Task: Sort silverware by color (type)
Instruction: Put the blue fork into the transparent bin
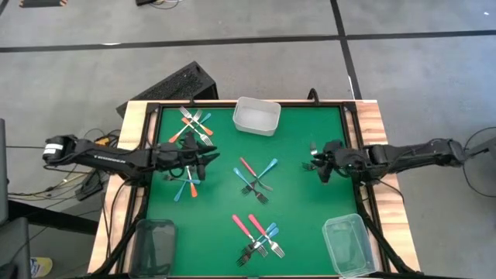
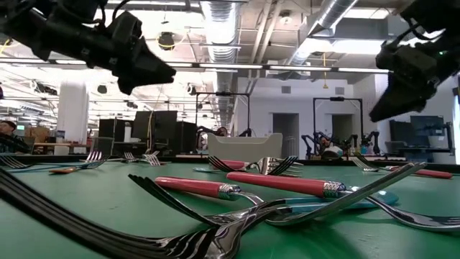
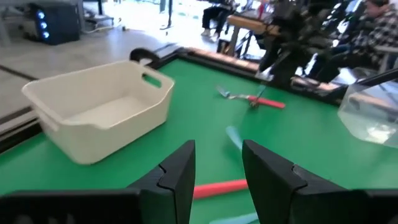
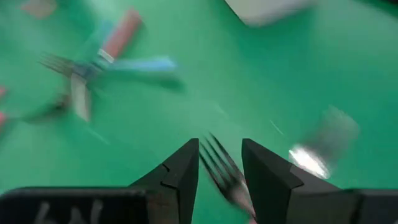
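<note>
forks (image 2: 287, 188) lie loose on green mat (image 1: 294, 155); white tub (image 1: 256, 115) holds nothing visible; both jaws parted.

You have three tubs: one white tub (image 1: 256, 115) at the far edge and two clear tubs (image 1: 153, 244) at the near corners. Roughly fifteen forks (image 1: 254, 177) lie in five clusters; overlaps prevent an exact count.

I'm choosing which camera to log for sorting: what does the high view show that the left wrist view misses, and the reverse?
Only the high view shows the two clear tubs at the near corners and every fork cluster.

Only the left wrist view shows people seated beyond the table.

Both show the white bin and the green mat.
</note>
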